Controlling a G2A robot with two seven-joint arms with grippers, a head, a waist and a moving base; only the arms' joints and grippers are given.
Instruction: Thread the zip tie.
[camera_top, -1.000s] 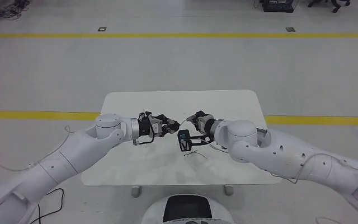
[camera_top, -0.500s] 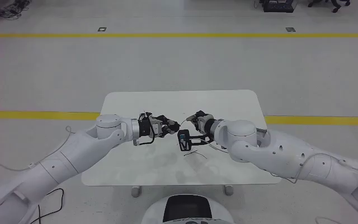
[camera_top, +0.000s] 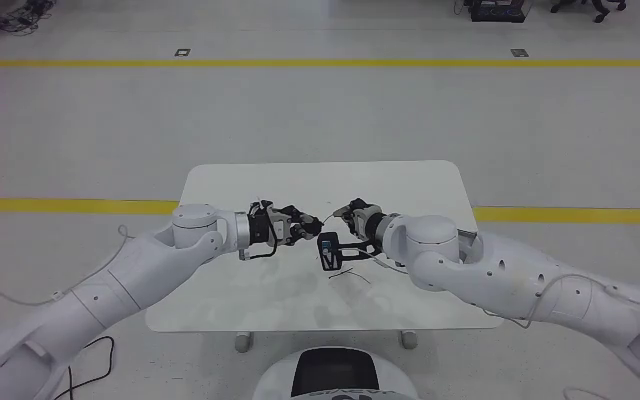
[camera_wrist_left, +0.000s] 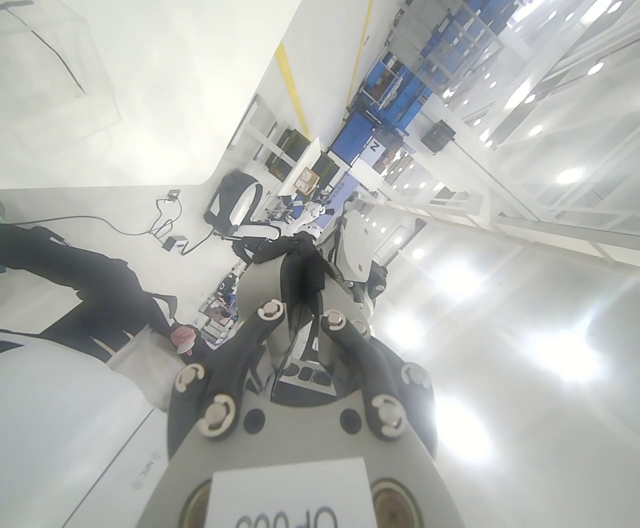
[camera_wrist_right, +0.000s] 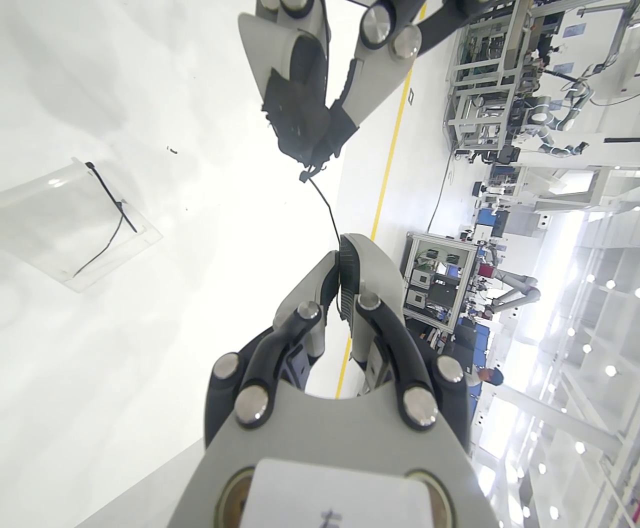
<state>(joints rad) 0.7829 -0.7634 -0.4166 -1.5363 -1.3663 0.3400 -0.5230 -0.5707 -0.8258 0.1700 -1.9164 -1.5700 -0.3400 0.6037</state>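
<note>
White table (camera_top: 420, 190) stands on a pale floor crossed by a yellow line (camera_top: 100, 205). Above the table's middle the left gripper (camera_top: 306, 222) and right gripper (camera_top: 345, 210) face each other tip to tip, near but not touching. The thin black zip tie (camera_wrist_right: 327, 210) spans the gap between them. The right gripper's pads are pressed together on one end of the strap. The left gripper's black-padded fingertips (camera_wrist_right: 300, 125) are clamped together on the other end, with the tie's small head showing just past them. A clear tray (camera_wrist_right: 30, 210) lies flat on the table, well to the side of the grippers, with 2 spare ties (camera_wrist_right: 112, 222) lying in it. Compared with 1 s ago and 0.5 s ago, both grippers, the held tie and the tray sit in the same places, with no visible shift
</note>
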